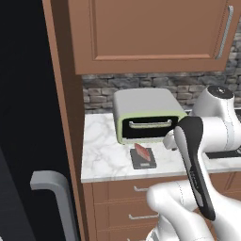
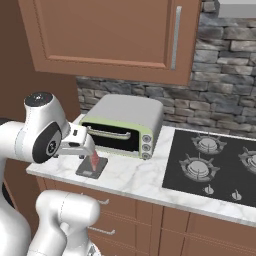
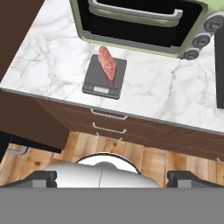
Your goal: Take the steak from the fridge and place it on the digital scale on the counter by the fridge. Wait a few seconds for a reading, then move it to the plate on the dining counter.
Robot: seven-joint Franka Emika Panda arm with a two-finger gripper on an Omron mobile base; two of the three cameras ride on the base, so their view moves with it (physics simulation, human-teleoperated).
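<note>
White arm folded high and back, elbow bent sharply, claw spread wide with nothing between its 2 fingers.

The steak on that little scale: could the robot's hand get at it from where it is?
Probably yes. The steak lies uncovered on the digital scale near the counter's front edge, nothing between.

Glossy white arm, black joint covers

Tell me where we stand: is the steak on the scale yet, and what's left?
Done: the steak lies on the digital scale, on the marble counter in front of the toaster oven. In hand: nothing; the fingers are pulled back and apart, so this looks like the wait. Left: regrasp the steak and carry it to the plate.
</note>
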